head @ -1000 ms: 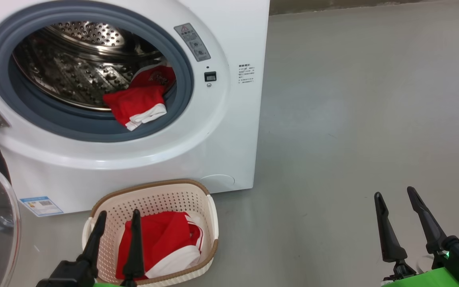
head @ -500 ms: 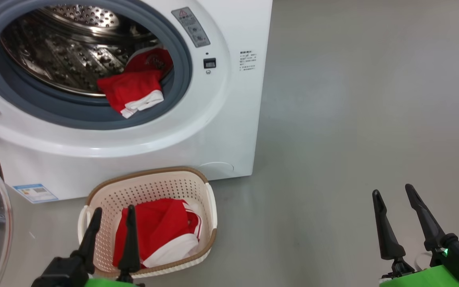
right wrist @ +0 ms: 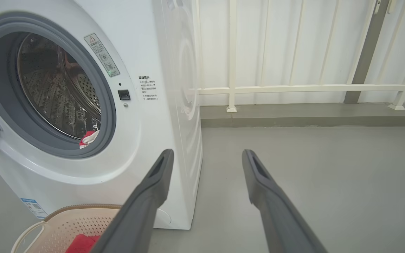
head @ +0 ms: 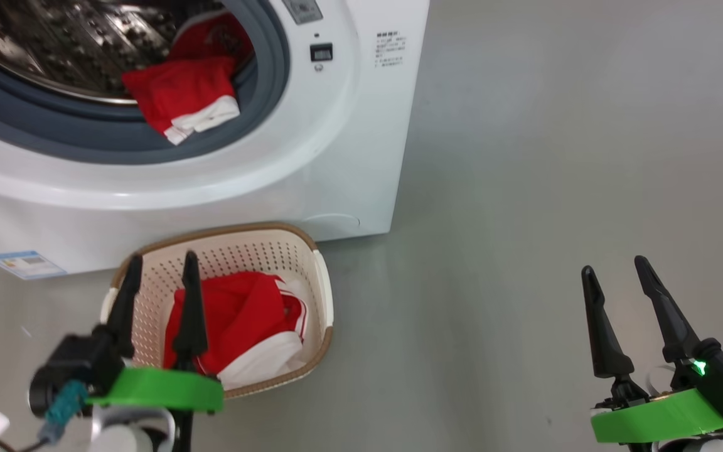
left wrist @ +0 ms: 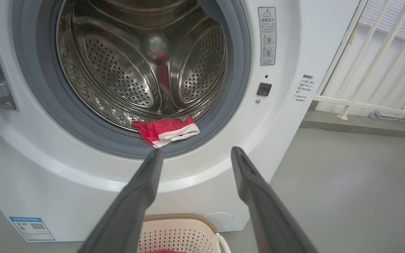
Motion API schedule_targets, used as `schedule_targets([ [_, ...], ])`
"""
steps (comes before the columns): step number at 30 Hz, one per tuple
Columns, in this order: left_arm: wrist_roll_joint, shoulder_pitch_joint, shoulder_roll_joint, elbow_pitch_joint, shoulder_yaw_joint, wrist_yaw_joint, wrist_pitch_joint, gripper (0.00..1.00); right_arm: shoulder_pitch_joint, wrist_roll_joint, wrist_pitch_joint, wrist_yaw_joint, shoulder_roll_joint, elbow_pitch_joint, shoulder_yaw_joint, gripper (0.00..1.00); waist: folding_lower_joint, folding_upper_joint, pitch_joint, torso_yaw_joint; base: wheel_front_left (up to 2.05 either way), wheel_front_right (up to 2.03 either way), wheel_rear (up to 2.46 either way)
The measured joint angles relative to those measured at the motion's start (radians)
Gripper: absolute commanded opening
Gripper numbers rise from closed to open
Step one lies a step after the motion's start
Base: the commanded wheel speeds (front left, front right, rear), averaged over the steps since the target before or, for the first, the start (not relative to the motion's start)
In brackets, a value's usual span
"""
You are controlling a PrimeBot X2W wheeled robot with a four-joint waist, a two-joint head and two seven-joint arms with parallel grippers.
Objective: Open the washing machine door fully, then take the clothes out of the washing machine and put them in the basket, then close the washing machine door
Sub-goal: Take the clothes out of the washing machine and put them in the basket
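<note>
Some clothes in the basket, some in the drum

The basket sits on the floor just before the washing machine; more red cloth hangs over the grey ring. The left fingers hover above the basket, spread wide, empty. The right fingers, off over the floor, likewise.

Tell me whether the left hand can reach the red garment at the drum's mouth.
Probably yes: the left hand is open and points at the red garment, which lies on the grey ring with nothing between them.
</note>
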Motion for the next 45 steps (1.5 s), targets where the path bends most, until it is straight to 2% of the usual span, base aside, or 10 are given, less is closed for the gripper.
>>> schedule_targets([
  [18, 0.003, -0.376, 0.044, 0.216, 0.008, 0.017, 0.024, 1.00, -0.070, 0.029, 0.000, 0.000, -0.001, 0.020, 0.050, 1.00, 0.0000, 0.0000, 0.118, -0.048, 0.00, 0.00, 0.00],
  [28, 0.003, -0.558, 0.058, 0.423, 0.004, 0.014, 0.019, 1.00, -0.094, 0.049, 0.000, 0.000, -0.001, 0.026, 0.058, 1.00, 0.0000, 0.0000, 0.162, -0.071, 0.00, 0.00, 0.00],
  [45, 0.014, -0.895, 0.124, 0.771, 0.016, 0.007, 0.000, 1.00, -0.132, 0.051, 0.000, 0.000, -0.001, 0.037, 0.098, 1.00, 0.0000, 0.0000, 0.222, -0.110, 0.00, 0.00, 0.00],
])
